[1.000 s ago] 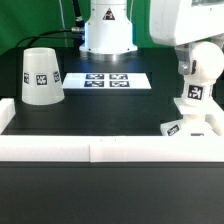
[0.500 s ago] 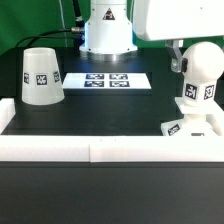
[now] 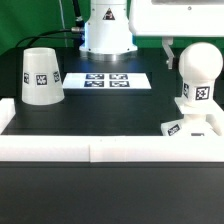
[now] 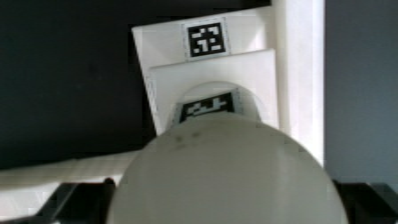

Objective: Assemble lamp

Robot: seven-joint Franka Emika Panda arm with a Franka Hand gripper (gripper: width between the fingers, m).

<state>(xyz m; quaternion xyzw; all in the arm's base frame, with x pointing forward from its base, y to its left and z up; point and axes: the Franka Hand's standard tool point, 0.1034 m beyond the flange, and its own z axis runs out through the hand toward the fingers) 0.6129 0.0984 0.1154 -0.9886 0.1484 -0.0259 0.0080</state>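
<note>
The white bulb (image 3: 198, 72) stands upright on the flat square base (image 3: 190, 126) at the exterior view's right, close to the front rail. My gripper (image 3: 197, 62) reaches down from above and is shut on the bulb's round head. One light grey finger (image 3: 170, 55) shows against the bulb's left side; the other is out of frame. In the wrist view the bulb (image 4: 222, 170) fills the space between my gripper's (image 4: 222, 205) fingers, with the tagged base (image 4: 169, 50) beyond it. The cone shade (image 3: 40, 76) stands alone at the exterior view's left.
The marker board (image 3: 107, 79) lies flat at the middle back of the black table. White border rails run along the front (image 3: 100, 148) and the left side (image 3: 8, 110). The arm's own pedestal (image 3: 107, 35) stands behind the marker board.
The hand has turned over the bulb. The bulb went from leaning right to upright, and its tag shifted sideways. The shade and the base did not move.
</note>
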